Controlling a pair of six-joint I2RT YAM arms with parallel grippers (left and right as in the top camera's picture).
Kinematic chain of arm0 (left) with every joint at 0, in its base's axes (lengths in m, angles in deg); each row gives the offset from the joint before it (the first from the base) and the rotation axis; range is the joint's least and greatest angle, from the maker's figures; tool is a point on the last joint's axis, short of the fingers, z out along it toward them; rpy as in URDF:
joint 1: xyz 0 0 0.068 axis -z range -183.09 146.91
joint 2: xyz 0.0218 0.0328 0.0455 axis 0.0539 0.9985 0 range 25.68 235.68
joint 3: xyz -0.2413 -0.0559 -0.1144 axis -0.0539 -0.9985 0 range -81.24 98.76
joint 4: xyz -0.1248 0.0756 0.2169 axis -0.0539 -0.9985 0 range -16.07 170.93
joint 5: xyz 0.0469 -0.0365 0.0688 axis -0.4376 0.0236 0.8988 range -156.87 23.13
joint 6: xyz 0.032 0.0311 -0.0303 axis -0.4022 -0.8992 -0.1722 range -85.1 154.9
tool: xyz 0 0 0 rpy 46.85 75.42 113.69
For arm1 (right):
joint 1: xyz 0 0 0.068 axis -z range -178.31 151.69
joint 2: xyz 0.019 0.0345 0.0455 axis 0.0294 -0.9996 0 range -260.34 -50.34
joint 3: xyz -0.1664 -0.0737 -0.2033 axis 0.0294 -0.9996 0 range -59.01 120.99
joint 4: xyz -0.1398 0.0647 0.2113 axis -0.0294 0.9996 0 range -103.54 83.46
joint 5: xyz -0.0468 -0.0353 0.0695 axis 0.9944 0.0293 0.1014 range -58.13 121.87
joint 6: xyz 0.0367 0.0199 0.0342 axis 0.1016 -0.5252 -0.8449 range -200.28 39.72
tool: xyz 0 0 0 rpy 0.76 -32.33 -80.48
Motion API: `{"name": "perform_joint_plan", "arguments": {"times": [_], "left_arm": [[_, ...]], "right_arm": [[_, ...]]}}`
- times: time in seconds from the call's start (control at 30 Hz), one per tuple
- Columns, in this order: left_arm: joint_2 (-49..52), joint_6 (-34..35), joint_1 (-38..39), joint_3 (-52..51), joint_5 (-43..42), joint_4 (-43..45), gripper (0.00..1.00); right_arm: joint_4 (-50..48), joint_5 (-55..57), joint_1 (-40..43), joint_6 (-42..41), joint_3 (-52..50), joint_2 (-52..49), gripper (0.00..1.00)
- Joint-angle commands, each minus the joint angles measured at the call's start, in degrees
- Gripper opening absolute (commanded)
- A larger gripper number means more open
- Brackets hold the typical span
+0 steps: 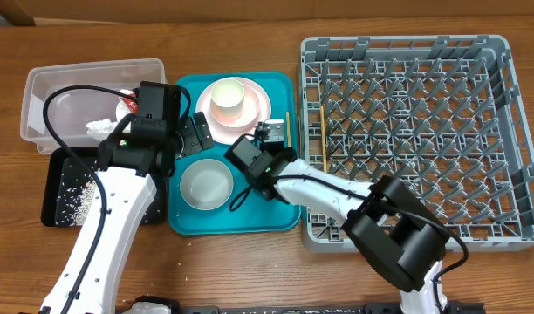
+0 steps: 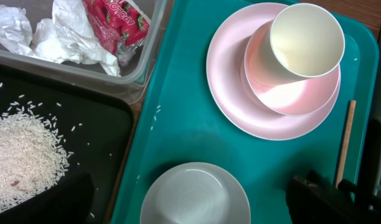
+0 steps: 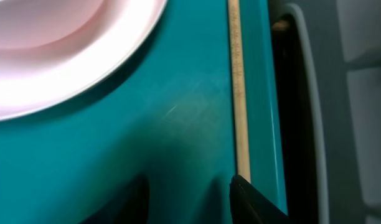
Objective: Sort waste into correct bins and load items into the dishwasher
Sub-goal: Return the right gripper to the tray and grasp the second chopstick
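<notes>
Thin wooden chopstick [image 3: 237,93] lies flat along the right edge of the teal plastic serving tray [image 3: 147,130], its near end at one fingertip of the right hand [image 3: 190,196], which stands partly open with nothing between its fingers. Loading the rack looks like the step in hand; the next move calls for centring the fingers across the stick, close to the tray's raised lip, then pinching. Beyond sits the round pale pink plate [image 3: 53,50]. Farther off, the left hand [image 1: 194,133] hangs wide open and empty over the tray, and a second chopstick [image 1: 323,139] lies in the large grey plastic dish rack [image 1: 398,42]
</notes>
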Motion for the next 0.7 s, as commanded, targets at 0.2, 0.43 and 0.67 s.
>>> {"name": "perform_joint_plan", "arguments": {"times": [0.2,0.43,0.67], "left_arm": [[-0.5,-1.3,0.0,0.7,0.5,0.1,1.00],[-0.5,-1.3,0.0,0.7,0.6,0.1,1.00],[-0.5,-1.3,0.0,0.7,0.6,0.1,1.00]], "right_arm": [[0.7,-6.9,3.7,-1.7,0.8,-0.6,0.43],[1.7,-7.0,3.7,-3.9,0.8,-0.7,0.44],[-1.0,-8.4,3.6,0.5,0.8,-0.7,0.49]]}}
